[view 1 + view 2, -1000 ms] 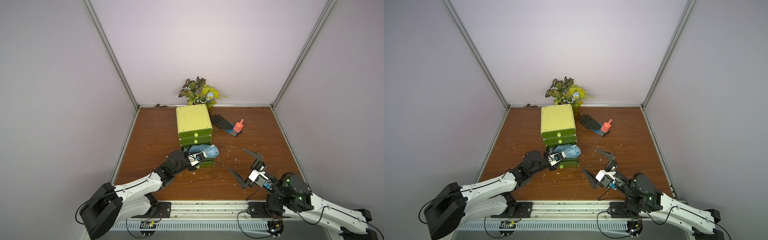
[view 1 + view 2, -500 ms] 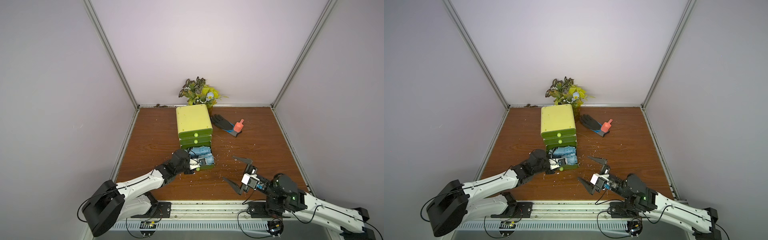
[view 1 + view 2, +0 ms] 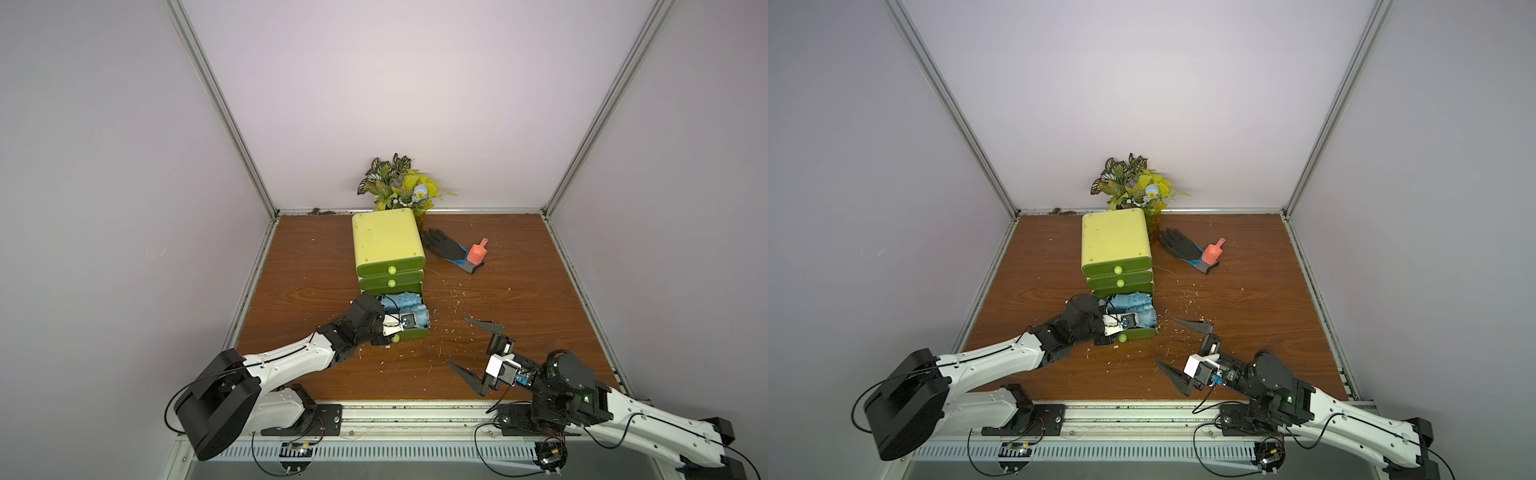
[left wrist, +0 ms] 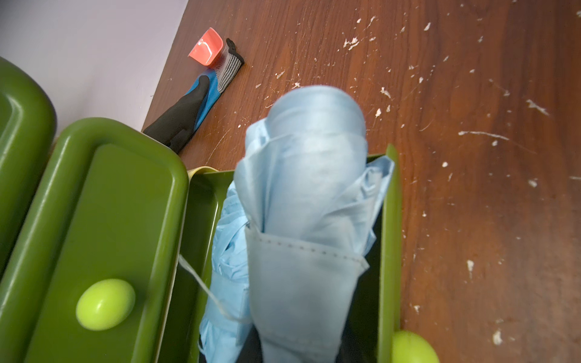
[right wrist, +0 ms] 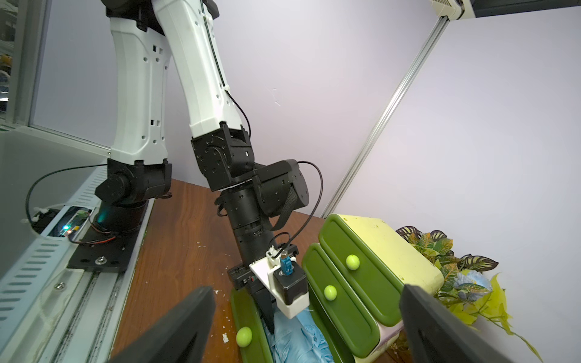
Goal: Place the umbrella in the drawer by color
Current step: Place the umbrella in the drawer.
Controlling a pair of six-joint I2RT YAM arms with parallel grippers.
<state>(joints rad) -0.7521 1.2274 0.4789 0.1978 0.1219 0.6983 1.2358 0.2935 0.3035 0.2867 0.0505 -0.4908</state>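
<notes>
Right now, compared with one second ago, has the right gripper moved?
Yes. The right gripper, jaws wide open, has drawn back from the drawer cabinet toward the metal rail at the table's front edge.

Both units, left arm [image 3: 291, 363] and right arm [image 3: 648, 428]: white shells, black joints. Thin black cable [image 5: 321, 185] loops off the left wrist. White-and-black camera block [image 5: 290, 290] carries a blue plug [image 5: 285, 264]. A green light [image 3: 587, 399] on the right arm is likely a status LED. On the right gripper [image 3: 456, 340], black wedge fingers [image 3: 484, 325].
</notes>
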